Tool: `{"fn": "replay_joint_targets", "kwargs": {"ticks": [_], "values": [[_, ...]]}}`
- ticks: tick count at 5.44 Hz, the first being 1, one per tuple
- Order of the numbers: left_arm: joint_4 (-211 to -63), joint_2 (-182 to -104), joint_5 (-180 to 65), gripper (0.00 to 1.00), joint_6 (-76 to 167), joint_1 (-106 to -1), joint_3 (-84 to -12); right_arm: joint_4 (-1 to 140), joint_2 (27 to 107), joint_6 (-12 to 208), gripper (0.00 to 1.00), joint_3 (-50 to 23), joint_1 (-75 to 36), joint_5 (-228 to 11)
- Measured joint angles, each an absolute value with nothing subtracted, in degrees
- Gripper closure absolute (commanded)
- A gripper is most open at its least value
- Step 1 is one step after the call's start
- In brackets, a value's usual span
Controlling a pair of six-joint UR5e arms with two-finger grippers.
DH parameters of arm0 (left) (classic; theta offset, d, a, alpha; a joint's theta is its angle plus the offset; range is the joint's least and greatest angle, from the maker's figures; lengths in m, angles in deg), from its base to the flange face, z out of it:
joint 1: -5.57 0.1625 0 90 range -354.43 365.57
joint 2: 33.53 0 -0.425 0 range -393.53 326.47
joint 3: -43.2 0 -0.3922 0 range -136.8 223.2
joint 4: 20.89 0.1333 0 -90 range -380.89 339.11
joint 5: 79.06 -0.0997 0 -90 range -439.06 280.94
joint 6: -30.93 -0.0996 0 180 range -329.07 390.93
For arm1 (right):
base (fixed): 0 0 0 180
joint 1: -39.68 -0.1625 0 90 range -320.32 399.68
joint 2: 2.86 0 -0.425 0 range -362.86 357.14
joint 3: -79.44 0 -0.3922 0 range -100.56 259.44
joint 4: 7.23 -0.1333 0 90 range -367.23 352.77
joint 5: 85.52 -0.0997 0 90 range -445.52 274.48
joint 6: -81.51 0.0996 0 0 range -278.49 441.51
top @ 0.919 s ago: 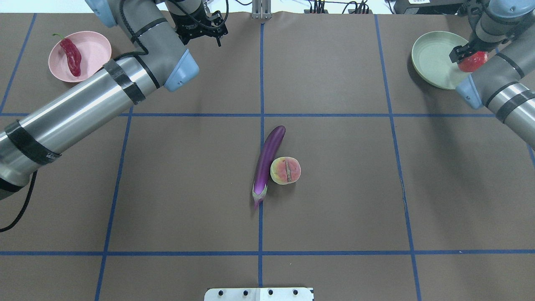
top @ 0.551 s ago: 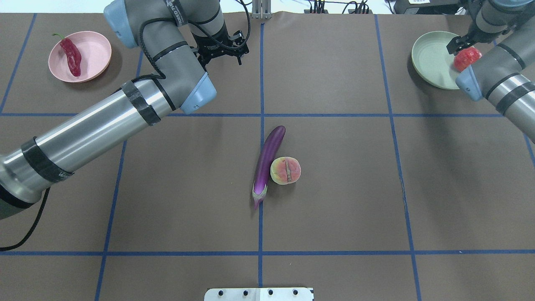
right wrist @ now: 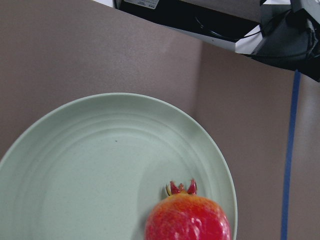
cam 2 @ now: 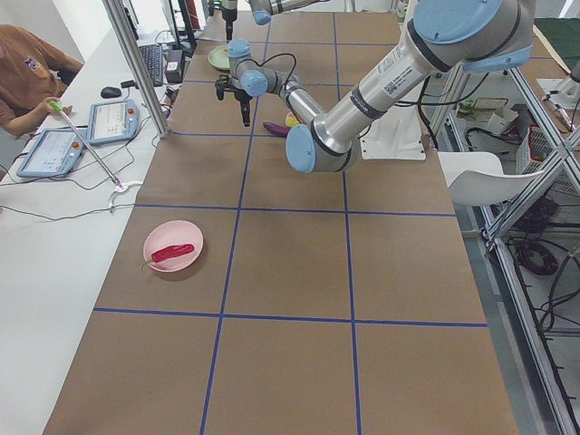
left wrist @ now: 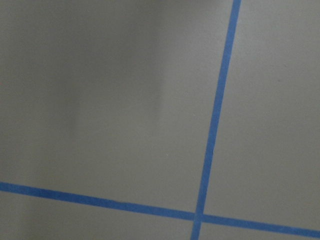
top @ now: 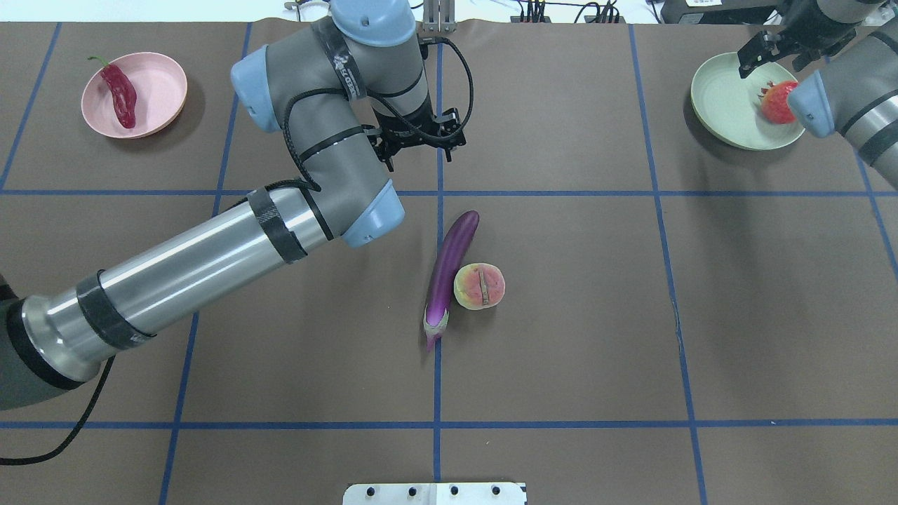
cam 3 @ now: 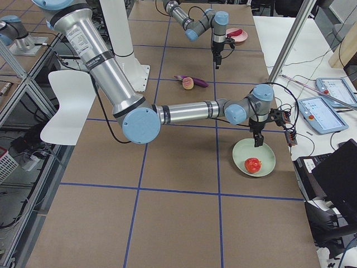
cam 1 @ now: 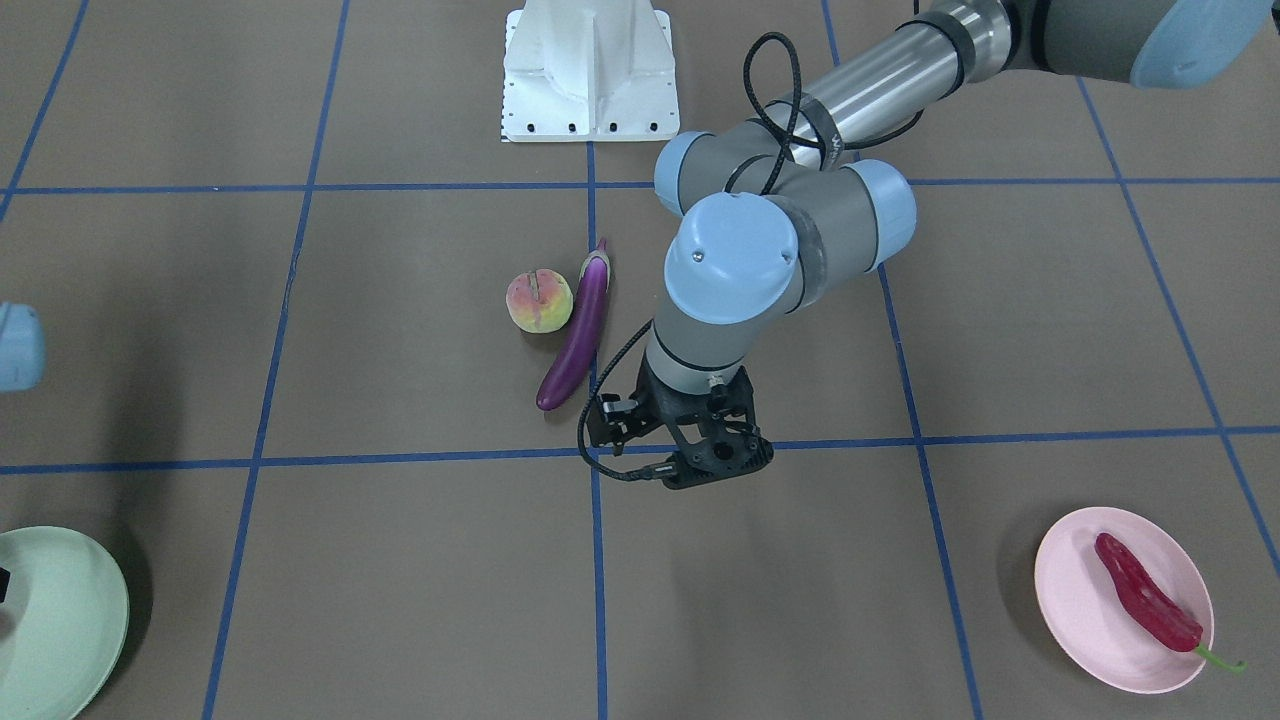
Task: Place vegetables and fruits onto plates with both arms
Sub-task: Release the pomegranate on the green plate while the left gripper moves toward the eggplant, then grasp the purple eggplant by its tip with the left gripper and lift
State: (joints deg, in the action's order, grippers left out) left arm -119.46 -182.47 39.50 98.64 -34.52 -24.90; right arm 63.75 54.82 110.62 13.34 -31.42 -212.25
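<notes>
The purple eggplant (top: 452, 270) and the peach (top: 479, 286) lie touching at the table's middle; both also show in the front view, eggplant (cam 1: 580, 335) and peach (cam 1: 539, 300). The red chili (top: 121, 95) lies on the pink plate (top: 158, 84) at far left. The pomegranate (top: 775, 105) rests on the mint green plate (top: 722, 98), and shows close up in the right wrist view (right wrist: 187, 220). My left gripper (top: 419, 144) hangs open and empty over bare table just beyond the eggplant's tip. My right gripper (top: 770, 62) is open above the green plate, clear of the pomegranate.
Blue tape lines grid the brown table. The white robot base (cam 1: 590, 70) stands at the near edge. The left arm's long link (top: 210, 266) crosses the left half of the table. An operator and tablets (cam 2: 91, 122) sit beyond the far edge.
My left arm swung right from near the pink plate to the centre line. My right gripper let go of the pomegranate on the green plate and drew back.
</notes>
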Motion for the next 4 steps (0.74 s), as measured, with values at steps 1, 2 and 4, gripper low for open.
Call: {"fn": "replay_joint_targets", "kwargs": {"ticks": [1,2,4], "values": [[-119.61,-182.81,38.55,0.01,96.39,-32.35,-24.48,64.70,55.80,115.40,0.00,10.63,-31.48,-216.96],[-119.81,-183.06,37.47,0.01,95.35,-30.46,-23.90,64.95,57.07,117.97,0.00,8.64,-31.54,-220.26],[-121.29,-183.20,34.99,0.01,94.89,-27.69,-22.39,64.97,58.55,119.35,0.00,7.08,-31.65,-223.56]]}}
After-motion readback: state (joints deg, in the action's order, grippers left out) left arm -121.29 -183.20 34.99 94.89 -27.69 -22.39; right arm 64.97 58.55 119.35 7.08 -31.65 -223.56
